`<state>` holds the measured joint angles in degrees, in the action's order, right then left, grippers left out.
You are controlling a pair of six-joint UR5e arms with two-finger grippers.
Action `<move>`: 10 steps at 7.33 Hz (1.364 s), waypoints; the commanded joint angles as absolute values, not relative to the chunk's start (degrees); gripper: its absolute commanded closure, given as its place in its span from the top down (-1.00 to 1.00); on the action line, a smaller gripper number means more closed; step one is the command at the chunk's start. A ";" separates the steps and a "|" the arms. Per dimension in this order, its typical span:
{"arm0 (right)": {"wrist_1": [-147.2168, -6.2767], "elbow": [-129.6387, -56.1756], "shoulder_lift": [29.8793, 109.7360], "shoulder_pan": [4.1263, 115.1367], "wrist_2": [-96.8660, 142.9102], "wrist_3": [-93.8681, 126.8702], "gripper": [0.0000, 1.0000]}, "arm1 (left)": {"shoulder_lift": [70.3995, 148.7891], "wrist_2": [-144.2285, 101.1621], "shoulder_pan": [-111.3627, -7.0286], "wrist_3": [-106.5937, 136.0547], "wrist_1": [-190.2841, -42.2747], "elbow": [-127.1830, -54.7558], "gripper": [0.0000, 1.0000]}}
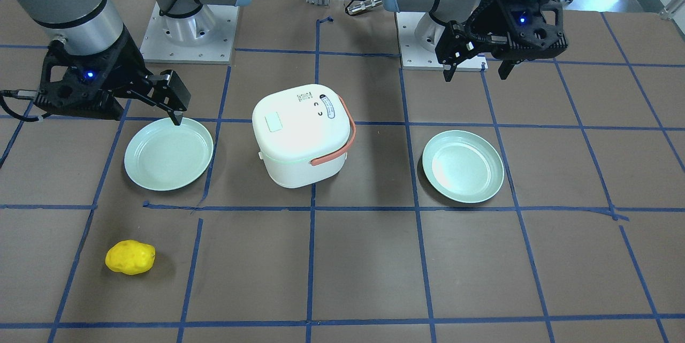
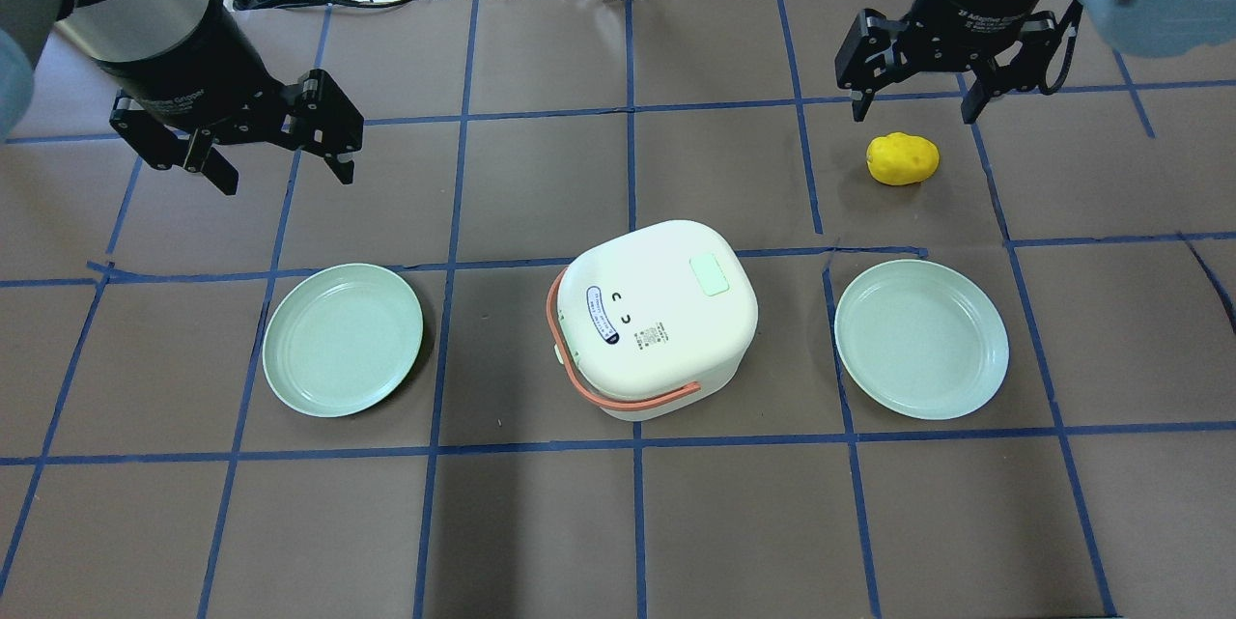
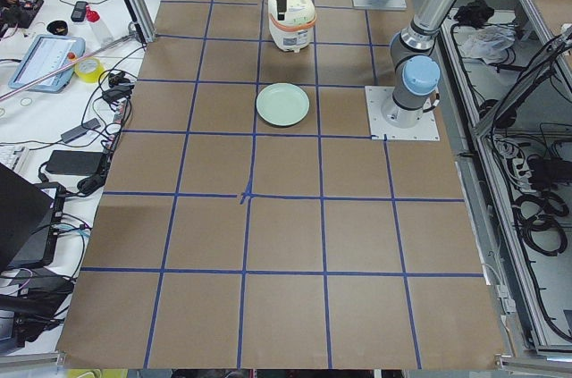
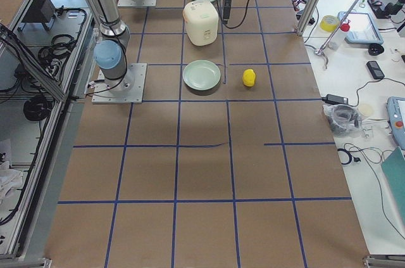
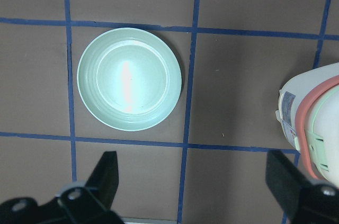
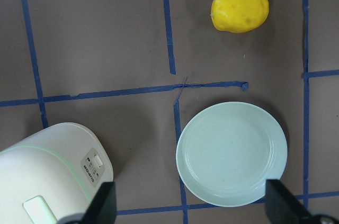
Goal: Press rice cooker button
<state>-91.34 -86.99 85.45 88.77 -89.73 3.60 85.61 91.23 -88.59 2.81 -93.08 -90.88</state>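
Note:
The white rice cooker (image 2: 657, 315) with an orange handle stands shut in the middle of the table; it also shows in the front view (image 1: 302, 134). Its button (image 2: 713, 273) is a pale mint rounded rectangle on the lid's top, on the robot's right side, also seen in the front view (image 1: 274, 121) and at the bottom of the right wrist view (image 6: 39, 209). My left gripper (image 2: 280, 151) hangs open and empty, far-left of the cooker. My right gripper (image 2: 912, 107) hangs open and empty, far-right of the cooker, above the right plate's edge.
A mint plate (image 2: 343, 339) lies left of the cooker and another mint plate (image 2: 920, 339) lies right of it. A yellow potato (image 2: 902, 158) lies beyond the right plate. Blue tape lines grid the brown table. Cables and gear lie along the far edge.

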 commanded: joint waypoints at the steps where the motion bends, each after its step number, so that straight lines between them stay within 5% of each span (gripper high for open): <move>1: -91.32 -87.19 85.43 88.77 -89.74 3.60 1.00 | 85.61 91.23 -88.59 2.81 -93.08 -90.88 1.00; 10: -91.67 -87.01 85.69 88.86 -86.48 4.39 1.00 | 85.61 91.23 -88.59 2.81 -93.08 -90.88 1.00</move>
